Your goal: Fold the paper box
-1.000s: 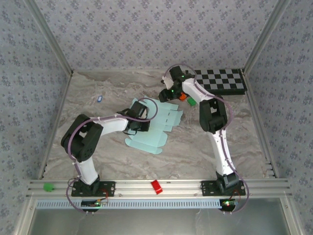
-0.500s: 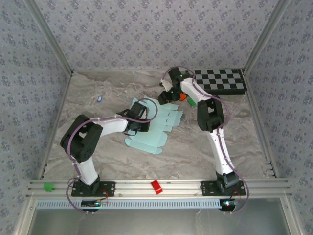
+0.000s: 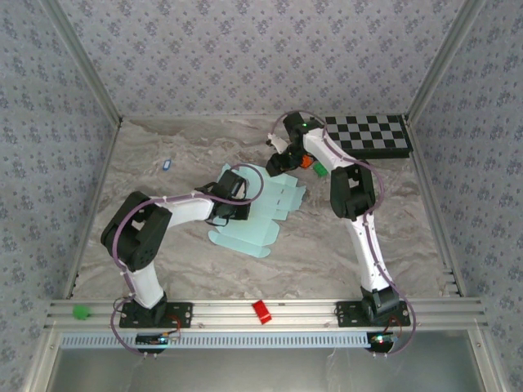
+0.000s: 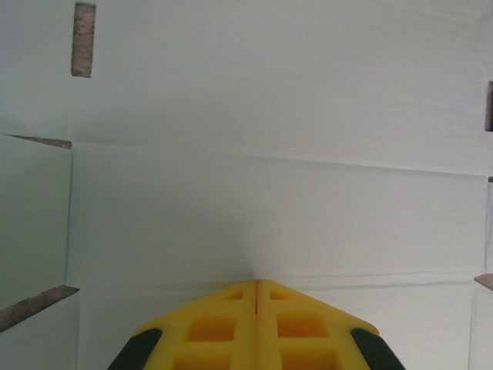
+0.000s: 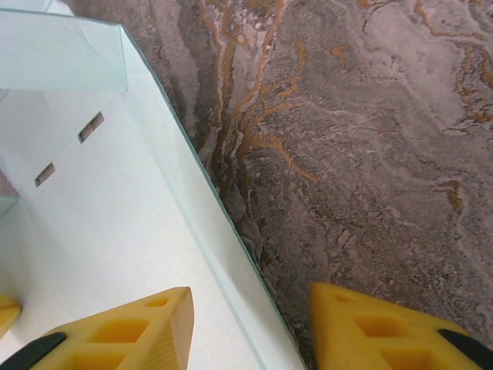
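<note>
Narrowing right gripper [image 5: 250, 316] astride paper box [image 3: 255, 222] far edge, closer than a second ago, not yet pinching. Pinning sheet with closed left gripper [image 4: 256, 287]. Flap fold likely starting.

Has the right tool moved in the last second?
Yes, slightly: the right tool has shifted away from the checkered board, toward the far edge of the paper box.

The left gripper [image 4: 256, 287] is fully closed, its yellow fingers [image 4: 212, 327] pressed together with tips on the paper box [image 4: 269, 208]. The pale sheet shows fold creases and small cut slots.
</note>
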Robot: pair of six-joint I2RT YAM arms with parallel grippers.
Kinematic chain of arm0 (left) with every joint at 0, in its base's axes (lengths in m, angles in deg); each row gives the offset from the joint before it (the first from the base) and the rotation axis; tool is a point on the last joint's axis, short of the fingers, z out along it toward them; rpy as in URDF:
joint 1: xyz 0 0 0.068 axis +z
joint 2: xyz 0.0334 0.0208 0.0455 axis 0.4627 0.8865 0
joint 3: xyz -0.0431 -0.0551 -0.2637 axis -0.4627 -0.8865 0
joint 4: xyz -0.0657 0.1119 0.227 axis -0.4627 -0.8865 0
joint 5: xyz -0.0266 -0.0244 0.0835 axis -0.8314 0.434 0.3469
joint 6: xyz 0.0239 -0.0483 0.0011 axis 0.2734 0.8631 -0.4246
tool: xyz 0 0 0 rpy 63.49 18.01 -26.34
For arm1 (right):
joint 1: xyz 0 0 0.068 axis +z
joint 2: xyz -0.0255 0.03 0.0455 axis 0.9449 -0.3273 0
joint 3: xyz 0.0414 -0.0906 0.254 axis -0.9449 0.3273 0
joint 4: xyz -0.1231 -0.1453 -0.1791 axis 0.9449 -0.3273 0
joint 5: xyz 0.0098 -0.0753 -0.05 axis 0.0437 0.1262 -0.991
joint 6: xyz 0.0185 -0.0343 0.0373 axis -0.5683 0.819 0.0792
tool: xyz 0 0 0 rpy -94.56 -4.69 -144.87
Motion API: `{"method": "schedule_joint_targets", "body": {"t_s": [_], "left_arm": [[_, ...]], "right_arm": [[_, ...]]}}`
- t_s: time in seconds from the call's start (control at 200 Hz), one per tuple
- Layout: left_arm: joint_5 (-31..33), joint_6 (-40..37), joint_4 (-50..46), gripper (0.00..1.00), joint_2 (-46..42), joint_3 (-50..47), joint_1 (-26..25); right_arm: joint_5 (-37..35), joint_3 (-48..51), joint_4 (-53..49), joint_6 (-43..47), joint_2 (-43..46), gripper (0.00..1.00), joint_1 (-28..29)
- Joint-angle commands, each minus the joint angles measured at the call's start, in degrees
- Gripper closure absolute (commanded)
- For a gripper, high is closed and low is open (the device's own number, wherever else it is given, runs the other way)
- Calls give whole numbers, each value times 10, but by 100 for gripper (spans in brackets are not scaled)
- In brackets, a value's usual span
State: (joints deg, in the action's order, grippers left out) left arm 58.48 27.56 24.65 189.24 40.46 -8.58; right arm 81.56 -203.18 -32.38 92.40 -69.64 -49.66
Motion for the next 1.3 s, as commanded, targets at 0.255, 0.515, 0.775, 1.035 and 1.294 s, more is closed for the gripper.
{"method": "schedule_joint_targets", "body": {"t_s": [0.255, 0.515, 0.775, 1.035, 1.294], "left_arm": [[22, 5, -77, 100, 12, -20, -8], [23, 3, -78, 100, 12, -18, -9], [19, 4, -75, 100, -7, -20, -10], [33, 22, -86, 94, -95, -35, -7], [33, 61, -74, 89, -176, -107, 37]], "right_arm": [[-8, 23, -37, 94, 69, 69, 16], [-26, 63, -10, 133, 99, 82, 24], [-50, 153, 92, 168, 162, 98, 29], [-88, 241, 183, 225, 235, 100, 36], [-116, 289, 246, 253, 281, 100, 44]]}}
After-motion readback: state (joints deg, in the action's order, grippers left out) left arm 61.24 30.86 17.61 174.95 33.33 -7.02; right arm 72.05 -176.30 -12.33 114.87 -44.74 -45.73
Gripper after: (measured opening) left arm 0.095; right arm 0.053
